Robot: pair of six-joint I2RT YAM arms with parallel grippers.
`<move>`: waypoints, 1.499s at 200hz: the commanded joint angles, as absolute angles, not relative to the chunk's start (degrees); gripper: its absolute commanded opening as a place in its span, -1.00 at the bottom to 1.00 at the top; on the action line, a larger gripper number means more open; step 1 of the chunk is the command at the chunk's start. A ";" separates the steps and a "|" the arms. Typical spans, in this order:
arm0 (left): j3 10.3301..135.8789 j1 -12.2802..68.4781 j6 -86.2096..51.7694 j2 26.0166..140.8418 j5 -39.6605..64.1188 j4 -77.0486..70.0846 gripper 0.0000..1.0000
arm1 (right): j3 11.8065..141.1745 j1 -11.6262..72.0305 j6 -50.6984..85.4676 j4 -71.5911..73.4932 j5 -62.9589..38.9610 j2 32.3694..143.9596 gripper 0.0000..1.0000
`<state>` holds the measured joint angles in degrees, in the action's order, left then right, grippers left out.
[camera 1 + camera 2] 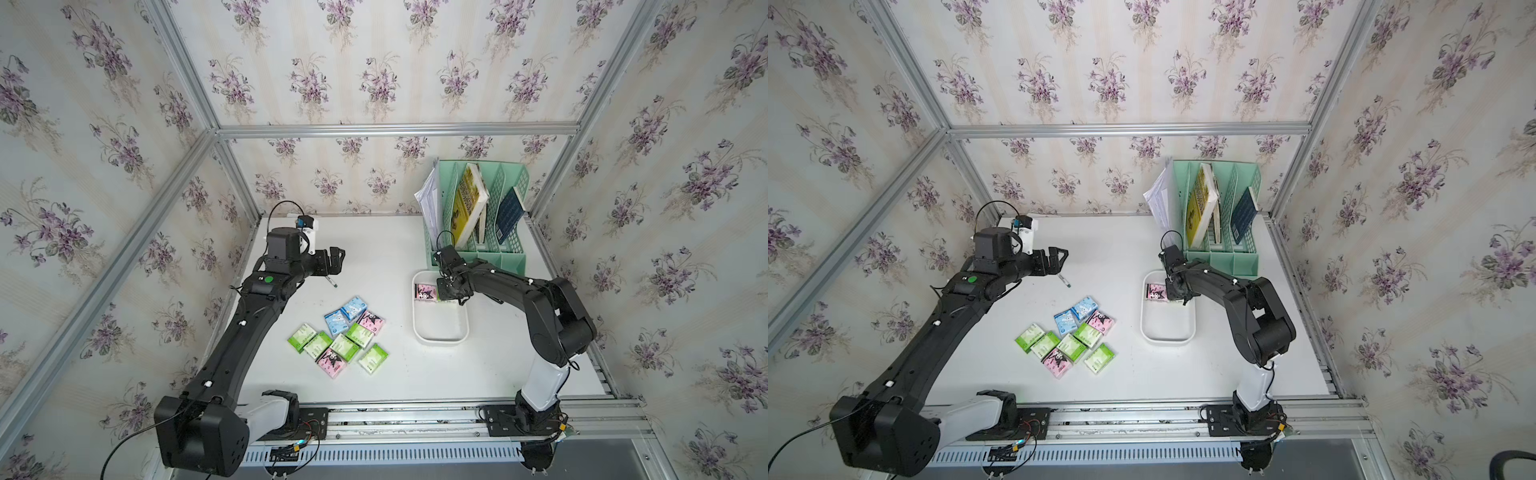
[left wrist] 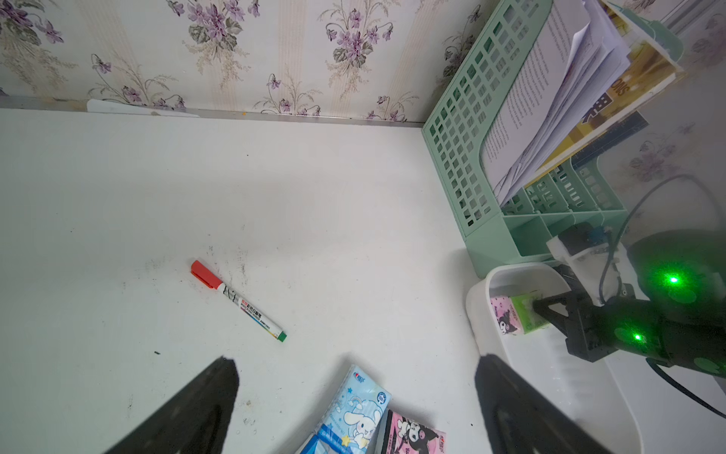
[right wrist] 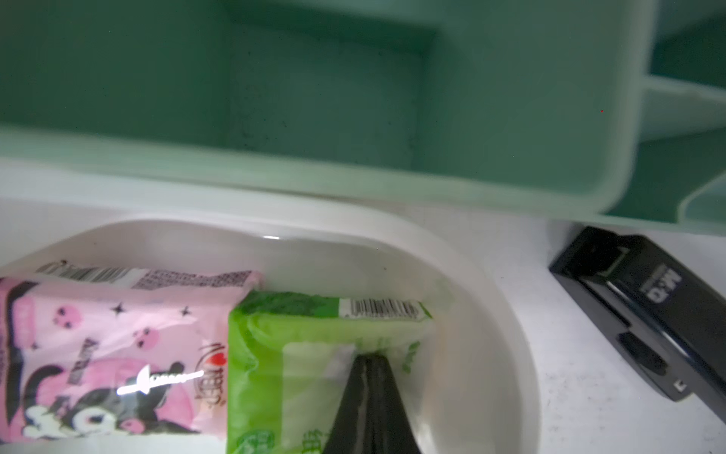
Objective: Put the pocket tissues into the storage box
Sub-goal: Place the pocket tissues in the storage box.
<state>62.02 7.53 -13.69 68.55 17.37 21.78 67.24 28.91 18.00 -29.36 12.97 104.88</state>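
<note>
Several pocket tissues [image 1: 340, 336] [image 1: 1067, 336], green, pink and light blue, lie in a loose cluster mid-table. The white storage box [image 1: 440, 340] [image 1: 1167, 341] stands to their right. At its far end lie a pink packet [image 1: 424, 291] [image 3: 118, 346] and a green packet [image 3: 314, 353] [image 2: 528, 314] side by side. My right gripper [image 3: 369, 359] [image 1: 451, 294] is shut, its joined tips pressing on the top of the green packet. My left gripper [image 2: 357, 359] [image 1: 336, 259] hangs open above the table behind the cluster, nothing between its fingers; a marker lies just below it.
A red-capped marker [image 1: 331, 282] [image 2: 237, 300] lies near the left gripper. The mint-green file organiser [image 1: 478, 216] with books and papers stands right behind the box. A small black stapler-like object [image 3: 648, 310] lies on the table beside the box's far corner.
</note>
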 commanded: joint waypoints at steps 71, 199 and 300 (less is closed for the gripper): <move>63.60 7.47 -15.57 68.04 17.95 21.14 0.98 | 72.33 29.91 13.07 -28.66 6.61 95.34 -0.43; 59.43 7.45 -21.50 64.38 18.88 17.58 0.98 | 77.25 45.07 4.71 -18.45 -20.23 106.60 0.15; 58.71 7.45 -21.32 63.89 18.65 17.51 0.98 | 81.91 46.84 0.64 -25.13 -24.73 117.32 0.15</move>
<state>58.81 7.53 -21.41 64.12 18.61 19.05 81.12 46.57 2.24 -23.29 -23.40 116.27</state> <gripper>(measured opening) 0.988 0.584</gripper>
